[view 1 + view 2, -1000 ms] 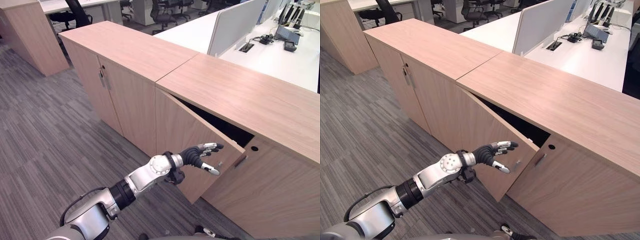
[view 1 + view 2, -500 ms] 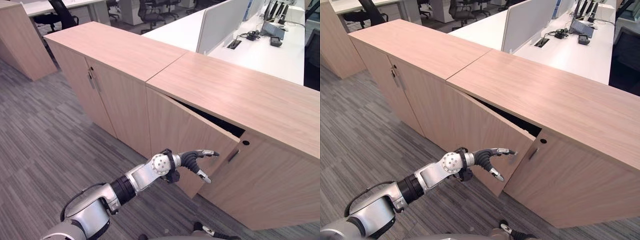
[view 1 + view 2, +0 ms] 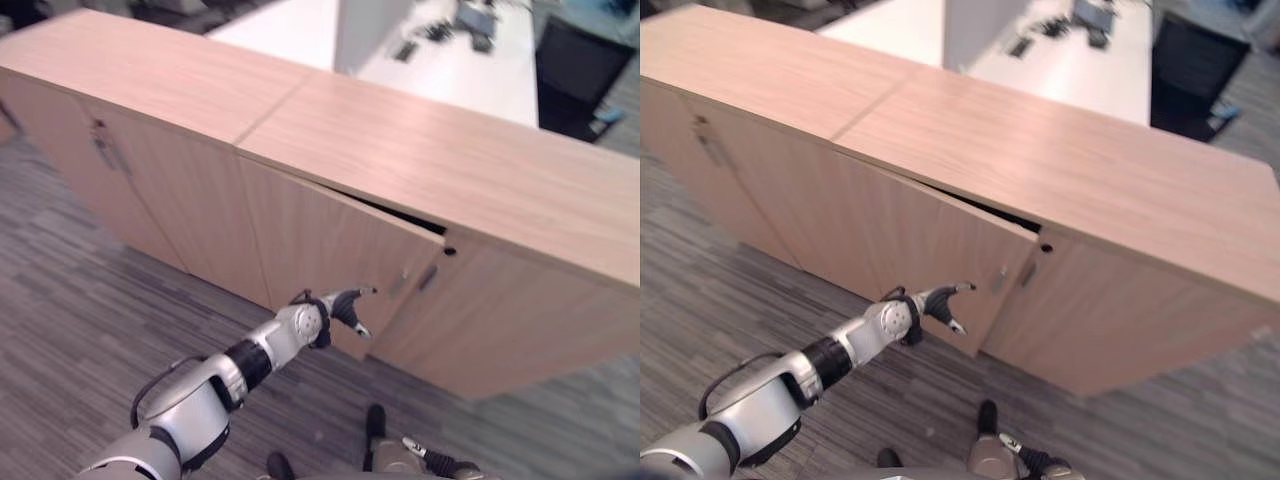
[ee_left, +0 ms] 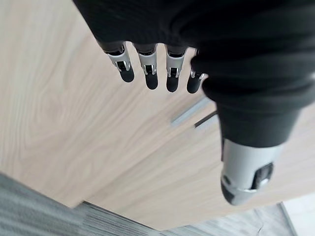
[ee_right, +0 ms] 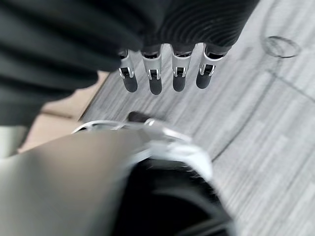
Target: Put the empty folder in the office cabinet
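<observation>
The light wood office cabinet (image 3: pixel 430 160) has its left door (image 3: pixel 320 240) standing only slightly ajar, with a thin dark gap (image 3: pixel 405 216) under the top. My left hand (image 3: pixel 343 305) is open, its straight fingers (image 4: pixel 149 74) reaching to the door's front near the free edge. A slim metal handle (image 4: pixel 189 110) lies just past the fingertips. The right-hand door (image 3: pixel 500 320) is closed. My right hand (image 5: pixel 162 73) hangs open over the grey carpet with nothing in it.
A second wooden cabinet (image 3: pixel 130 170) with closed doors adjoins on the left. Behind the cabinets is a white desk (image 3: pixel 440 60) with small devices, and a dark chair (image 3: pixel 585 70). Grey striped carpet (image 3: pixel 80 320) covers the floor in front.
The door has swung from partly open to nearly closed with my left hand against it. The camera has also shifted, so the cabinet looks farther away.
</observation>
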Robot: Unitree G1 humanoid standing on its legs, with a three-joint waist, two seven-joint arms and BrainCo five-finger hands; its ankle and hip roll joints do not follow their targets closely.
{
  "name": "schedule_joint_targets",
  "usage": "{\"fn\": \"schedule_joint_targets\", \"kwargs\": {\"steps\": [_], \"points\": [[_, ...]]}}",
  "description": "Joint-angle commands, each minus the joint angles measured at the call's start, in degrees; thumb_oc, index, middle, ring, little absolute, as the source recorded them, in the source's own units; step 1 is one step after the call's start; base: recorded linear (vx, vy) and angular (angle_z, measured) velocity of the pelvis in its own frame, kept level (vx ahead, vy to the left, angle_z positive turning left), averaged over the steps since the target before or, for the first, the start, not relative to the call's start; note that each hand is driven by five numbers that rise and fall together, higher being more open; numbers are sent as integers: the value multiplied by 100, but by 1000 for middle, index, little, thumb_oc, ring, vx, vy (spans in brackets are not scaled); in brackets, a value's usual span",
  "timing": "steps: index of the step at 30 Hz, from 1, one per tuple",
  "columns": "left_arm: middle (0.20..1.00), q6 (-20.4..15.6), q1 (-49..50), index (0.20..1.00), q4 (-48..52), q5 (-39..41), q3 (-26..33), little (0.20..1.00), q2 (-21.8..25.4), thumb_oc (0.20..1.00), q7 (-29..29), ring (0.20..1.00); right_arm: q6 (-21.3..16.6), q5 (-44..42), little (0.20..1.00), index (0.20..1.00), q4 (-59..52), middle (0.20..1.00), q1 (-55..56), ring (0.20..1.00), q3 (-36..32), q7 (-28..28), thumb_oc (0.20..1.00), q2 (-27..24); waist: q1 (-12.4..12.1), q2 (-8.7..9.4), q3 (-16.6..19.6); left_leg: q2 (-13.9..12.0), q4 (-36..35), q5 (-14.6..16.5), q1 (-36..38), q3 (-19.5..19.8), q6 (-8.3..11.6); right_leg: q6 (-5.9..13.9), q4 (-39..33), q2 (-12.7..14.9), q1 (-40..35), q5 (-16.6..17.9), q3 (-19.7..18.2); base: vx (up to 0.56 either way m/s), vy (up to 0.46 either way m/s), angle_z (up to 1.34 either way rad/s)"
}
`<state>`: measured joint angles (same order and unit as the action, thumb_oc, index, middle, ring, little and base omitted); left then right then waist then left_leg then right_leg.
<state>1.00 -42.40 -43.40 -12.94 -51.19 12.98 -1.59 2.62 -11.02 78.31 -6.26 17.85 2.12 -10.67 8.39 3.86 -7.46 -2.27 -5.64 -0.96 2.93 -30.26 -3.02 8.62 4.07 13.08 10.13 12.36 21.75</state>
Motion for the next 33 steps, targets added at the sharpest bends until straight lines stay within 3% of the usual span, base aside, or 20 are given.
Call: {"fn": "schedule_joint_targets", "kwargs": {"steps": [1,4,9,16,17,18,19,21,23,24,25,26,29,32,33], "points": [[1000,-233,-849,1000,-622,-291,566,1000,-356,1000,650,1000,19,-51,1000,1000,22,1000,465,1000,512,-62,1000,435,-98,-233,122,109,64,565,82,645,119,180,696,380,-673,-1168,-24,17,-128,-73],[1000,-252,-1037,1000,-814,-521,665,1000,-222,1000,868,1000,-38,-19,1000,1000,-87,1000,656,1000,549,-91,1000,416,-110,-95,274,72,75,524,147,473,197,138,210,88,-956,-1264,-93,88,-200,-81],[1000,-263,-1297,1000,-1404,-728,792,1000,-158,1000,1271,1000,-210,-77,1000,1000,-345,1000,838,1000,636,-167,1000,344,94,-19,424,-148,94,456,288,337,415,84,-399,-353,-1128,-1267,-313,95,-240,-50],[1000,-248,-1544,1000,-1990,-796,925,1000,62,1000,1557,1000,-367,-91,1000,1000,-665,1000,967,1000,711,-220,1000,129,350,28,516,-538,297,351,319,185,696,-82,-537,-720,-1175,-1401,-548,57,-207,-13],[1000,-186,-1621,1000,-2250,-796,998,1000,187,1000,1655,1000,-414,-114,1000,1000,-790,1000,1017,1000,709,-246,1000,38,423,71,503,-722,690,388,217,123,791,-169,-485,-793,-1194,-1467,-607,26,-143,-18],[1000,-187,-1622,1000,-2253,-796,999,1000,187,1000,1657,1000,-411,-115,1000,1000,-796,1000,1019,1000,710,-246,1000,36,424,69,503,-736,722,403,202,126,796,-174,-483,-798,-1193,-1470,-607,28,-288,-16],[1000,-78,-1788,1000,-2556,-811,1093,1000,350,1000,1775,1000,-437,-120,1000,1000,-927,1000,1043,1000,716,-245,1000,-70,467,161,431,-982,1316,465,22,71,870,-297,-424,-864,-1241,-1544,-662,0,-191,-8],[1000,-61,-1798,1000,-2684,-770,1169,1000,447,1000,1811,1000,-443,-111,1000,1000,-967,1000,1033,1000,746,-240,1000,-109,460,182,404,-1060,1552,448,-50,111,897,-334,-428,-897,-1257,-1557,-713,-8,-132,-22],[1000,-39,-1828,1000,-3055,-598,1363,1000,862,1000,1879,1000,-480,-99,1000,1000,-1134,1000,909,1000,798,-226,1000,-277,199,193,321,-733,1739,542,-472,1168,755,-395,-513,-960,-1294,-1589,-1032,-74,-43,-76],[1000,-46,-1876,1000,-3148,-496,1417,1000,1143,1000,1884,1000,-481,-83,1000,1000,-1249,1000,842,1000,827,-207,1000,-356,23,221,242,-339,1601,443,-858,1980,619,-428,-457,-974,-1257,-1495,-1218,-35,16,-88],[1000,-42,-1904,1000,-3212,-469,1511,1000,1356,1000,1893,1000,-472,-61,1000,1000,-1277,1000,877,1000,845,-142,1000,-354,-38,163,272,-225,1286,438,-629,2183,565,-398,-453,-1061,-1287,-1486,-1376,29,102,-113],[1000,-62,-1808,1000,-3074,-424,1615,1000,1560,1000,1961,1000,-505,-7,1000,1000,-877,1000,1048,1000,708,-160,1000,-435,-4,78,411,-185,925,369,-369,2083,526,-373,-505,-1091,-1254,-1446,-1431,95,109,-84],[1000,-108,-1716,1000,-3029,-243,1731,1000,1626,1000,1918,1000,-472,-45,1000,1000,-692,1000,975,1000,650,-168,1000,-416,-9,46,435,-162,778,346,-277,2065,516,-364,-539,-1098,-1240,-1430,-1456,12,86,-34],[1000,-409,-914,1000,-2802,1178,2521,1000,1717,1000,1633,1000,-350,-23,1000,1000,-269,1000,934,1000,535,-109,1000,-251,-59,-52,504,-32,276,256,38,2152,475,-321,-687,-1113,-1314,-1367,-1474,34,115,-22],[1000,-430,-778,1000,-2811,1296,2591,1000,1708,1000,1585,1000,-346,-4,1000,1000,-198,1000,942,1000,522,-100,1000,-241,-59,-65,545,-21,189,231,75,2147,469,-312,-719,-1112,-1324,-1358,-1480,77,113,-4]]}}
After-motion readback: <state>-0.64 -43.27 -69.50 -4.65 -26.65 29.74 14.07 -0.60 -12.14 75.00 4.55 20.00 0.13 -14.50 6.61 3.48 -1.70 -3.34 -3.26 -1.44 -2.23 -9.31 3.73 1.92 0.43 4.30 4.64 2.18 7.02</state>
